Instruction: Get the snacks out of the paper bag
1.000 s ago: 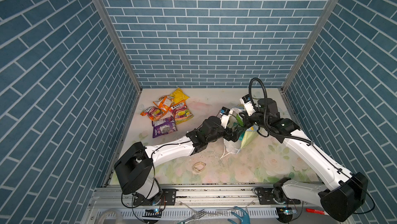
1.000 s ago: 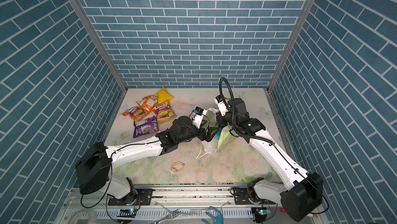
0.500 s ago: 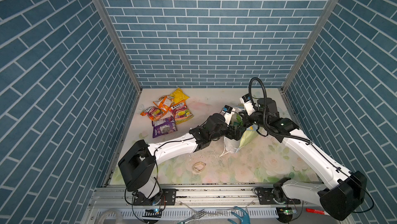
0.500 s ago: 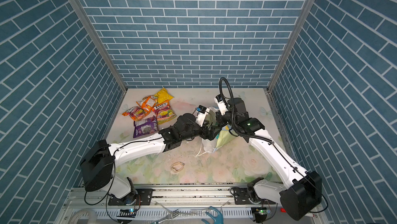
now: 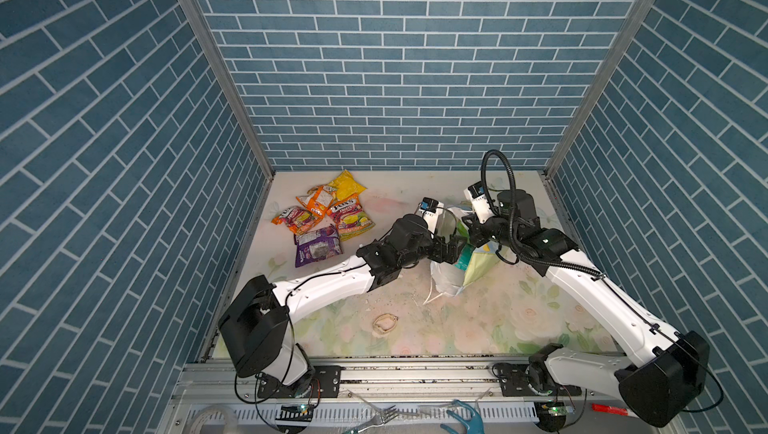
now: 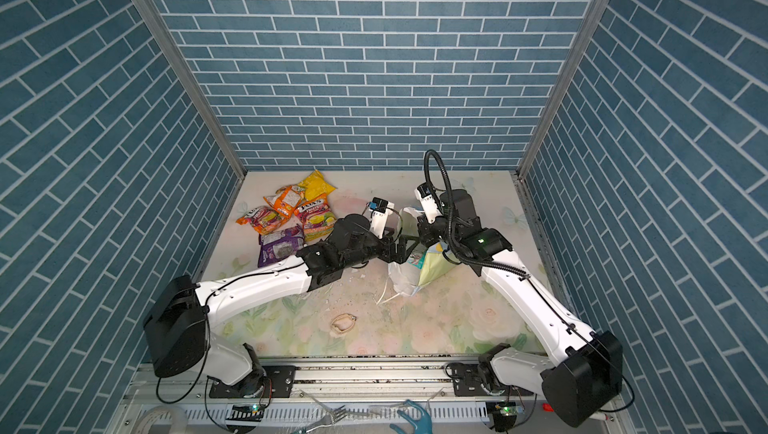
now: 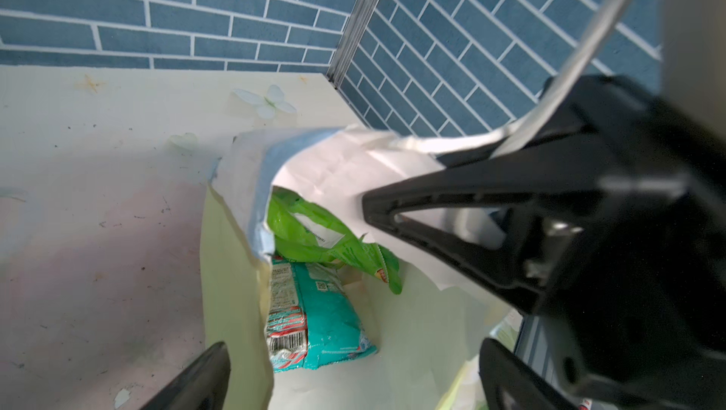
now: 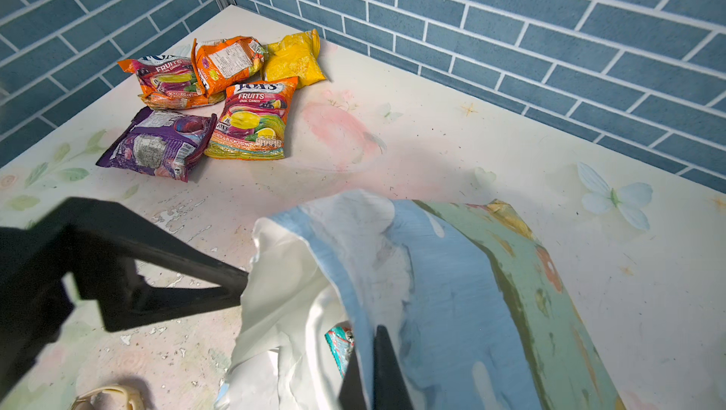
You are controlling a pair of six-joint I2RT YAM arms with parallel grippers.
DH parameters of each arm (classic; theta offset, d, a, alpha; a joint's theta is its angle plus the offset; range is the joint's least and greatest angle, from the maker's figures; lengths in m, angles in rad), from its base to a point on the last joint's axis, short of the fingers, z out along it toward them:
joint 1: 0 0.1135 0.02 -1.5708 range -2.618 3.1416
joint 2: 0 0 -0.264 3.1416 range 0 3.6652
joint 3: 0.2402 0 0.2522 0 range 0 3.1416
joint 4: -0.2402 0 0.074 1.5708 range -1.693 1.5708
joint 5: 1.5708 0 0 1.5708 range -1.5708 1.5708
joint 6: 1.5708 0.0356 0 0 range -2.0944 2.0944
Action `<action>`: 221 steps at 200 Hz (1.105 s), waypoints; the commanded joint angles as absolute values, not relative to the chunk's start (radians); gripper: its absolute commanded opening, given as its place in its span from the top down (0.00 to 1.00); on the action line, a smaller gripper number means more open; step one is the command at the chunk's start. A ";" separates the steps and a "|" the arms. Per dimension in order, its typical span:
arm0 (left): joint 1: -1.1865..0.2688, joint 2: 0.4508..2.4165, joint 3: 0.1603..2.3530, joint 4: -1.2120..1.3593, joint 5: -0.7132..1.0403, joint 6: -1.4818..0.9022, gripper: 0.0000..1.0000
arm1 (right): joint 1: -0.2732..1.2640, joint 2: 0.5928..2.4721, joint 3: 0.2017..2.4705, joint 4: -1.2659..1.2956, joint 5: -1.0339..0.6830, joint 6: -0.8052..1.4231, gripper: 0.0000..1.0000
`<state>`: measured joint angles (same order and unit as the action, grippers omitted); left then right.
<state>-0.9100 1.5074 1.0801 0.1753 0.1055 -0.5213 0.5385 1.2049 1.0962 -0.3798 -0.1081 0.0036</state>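
A flowery table (image 5: 519, 307) sits inside blue brick-pattern walls. Near its middle, toward my right side, the paper bag (image 5: 446, 282) slumps crumpled, its mouth turned toward my left arm. Well apart from it, in the far left corner, five snacks (image 5: 324, 224) already lie out in a loose pile: yellow, orange, two FOX'S and purple.

Two more remain inside the bag. A bright green bag (image 7: 314, 231) lies crumpled deeper in. A teal packet (image 7: 326, 317) lies nearer the mouth, touching it.

My right gripper (image 8: 369, 372) is pinched closed on the bag's upper wall, holding the mouth up. My left gripper (image 7: 353, 349) is spread fully wide at the mouth and holds nothing.

Here is what I judge could go wrong:
- **Trapped paper:** The ragged, floppy rim sits right against one of my left fingers (image 8: 231, 282). Closing here might catch paper instead of a packet, and pulling would then drag or rip the bag.
- **Lost pinch:** If my right pinch slips off the thin wall, the mouth would fall shut over the snacks.
- **Slippery packet:** The slick teal packet could squirt out of a shallow grip.
- **Stray green bag:** The green bag leans on the teal one and may ride along, then drop.
- **Snagged handle:** The white string handle (image 7: 569, 54) runs close by my right fingers and could snag.
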 commanded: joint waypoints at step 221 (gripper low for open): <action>-0.865 1.811 1.211 0.260 0.157 -0.626 0.22 | 0.541 1.197 1.086 -0.308 -0.127 0.029 1.00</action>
<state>-0.8742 1.7653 1.1687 0.2676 0.1745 -0.6136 0.5369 1.2137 1.0870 -0.3553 -0.1017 0.0044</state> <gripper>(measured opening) 0.766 0.047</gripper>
